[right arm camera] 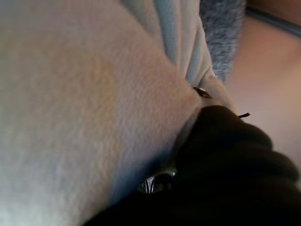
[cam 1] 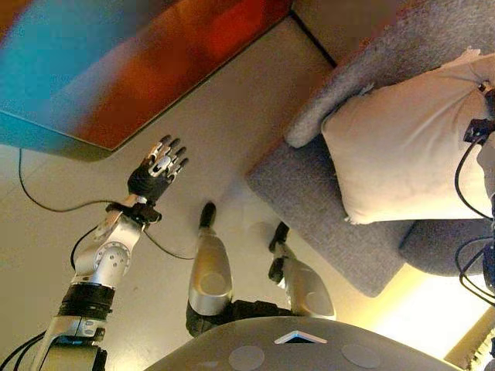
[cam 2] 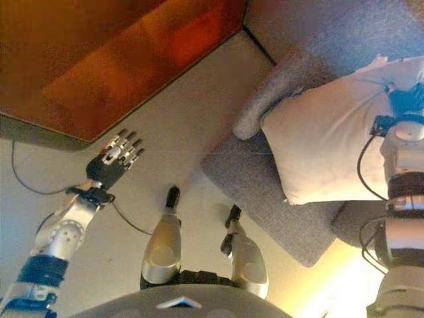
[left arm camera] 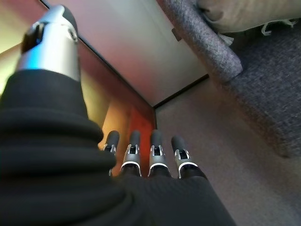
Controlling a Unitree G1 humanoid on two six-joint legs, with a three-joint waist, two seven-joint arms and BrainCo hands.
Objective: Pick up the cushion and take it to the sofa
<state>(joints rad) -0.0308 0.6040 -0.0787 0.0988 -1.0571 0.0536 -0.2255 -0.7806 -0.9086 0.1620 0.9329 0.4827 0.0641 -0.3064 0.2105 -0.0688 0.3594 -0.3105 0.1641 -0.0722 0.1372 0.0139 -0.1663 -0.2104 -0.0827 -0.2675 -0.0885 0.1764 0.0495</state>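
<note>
The cream cushion lies on the seat of the grey sofa, leaning toward its backrest. My right hand is at the cushion's right edge, pressed into the cloth. In the right wrist view its dark cover lies against the cushion, which folds beside it. My left hand is open and empty over the floor, well left of the sofa, with its fingers straight.
A reddish-brown wooden panel with a teal edge fills the upper left. Beige floor runs between it and the sofa. The sofa's grey padded arm rises beside the cushion.
</note>
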